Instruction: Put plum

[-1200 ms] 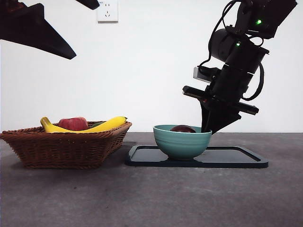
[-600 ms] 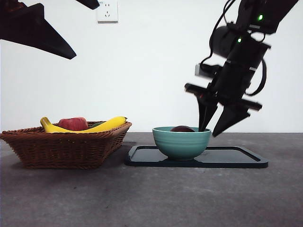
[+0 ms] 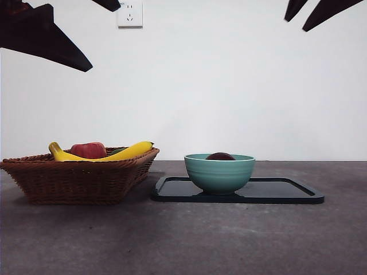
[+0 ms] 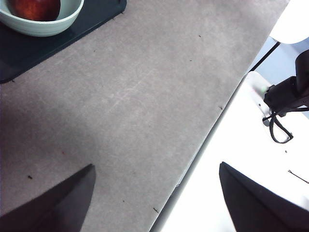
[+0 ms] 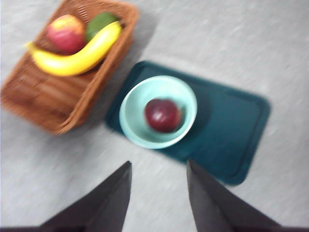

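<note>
One plum (image 5: 163, 115) is left in the teal bowl (image 5: 133, 113), whose rim was released moments ago. The right gripper (image 5: 158, 193) has been raised well above it, fingers spread and empty, so placement looks complete. The left gripper (image 4: 154, 193) is held wide apart, well aside.

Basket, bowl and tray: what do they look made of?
The basket looks like woven brown wicker, with visible braided strands. The bowl looks like glazed ceramic, pale green with faint ridges and a soft sheen. The tray looks like dark, smooth plastic with a raised rim, though metal cannot be excluded.
</note>
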